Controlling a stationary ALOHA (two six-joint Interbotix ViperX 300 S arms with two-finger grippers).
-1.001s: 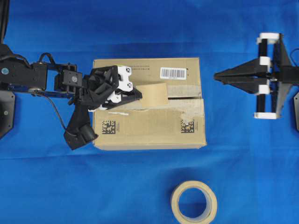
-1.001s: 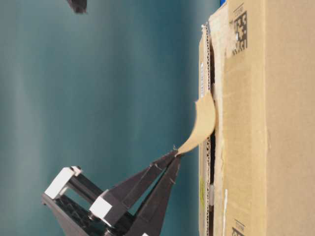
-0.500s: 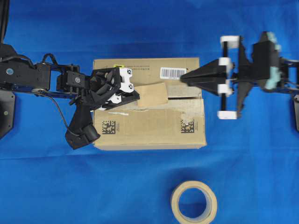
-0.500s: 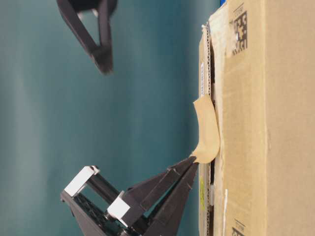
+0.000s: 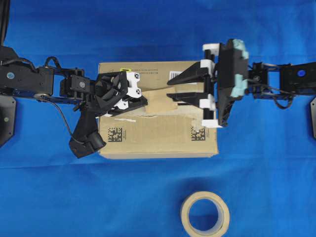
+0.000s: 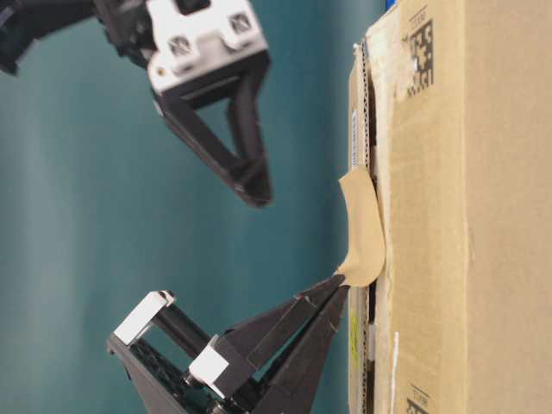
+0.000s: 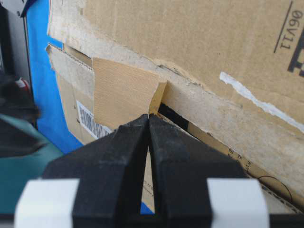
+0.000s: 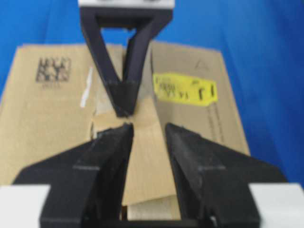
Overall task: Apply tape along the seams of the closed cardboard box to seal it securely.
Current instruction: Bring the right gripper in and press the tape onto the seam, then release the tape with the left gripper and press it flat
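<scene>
My left gripper (image 7: 148,124) has its two fingers pressed together on the near edge of the tape (image 7: 121,97), a small tan piece that lies across the top of the cardboard box (image 5: 158,133) with its pinched end lifted a little off the surface. From the table-level view the tape (image 6: 364,231) bows toward the box (image 6: 466,216) in a curve, one end against the cardboard and the other caught in my left fingertips (image 6: 338,286). Just under and beyond the tape runs the seam (image 7: 173,113), a dark slit between the two top flaps, ragged with torn old paper along its edge. Past that, my right gripper (image 5: 173,86) hangs over the far half of the box top with its fingers spread wide and holding nothing; through its own camera the two dark fingers (image 8: 107,161) stand on either side of the tape (image 8: 147,166), above it and not touching as far as I can tell. A yellow sticker (image 8: 185,89) sits on the flap beside the seam, and a black square code (image 5: 198,133) marks the other flap. Well apart from the box, a roll of tape (image 5: 205,215) lies flat on the blue cloth (image 5: 148,197).
</scene>
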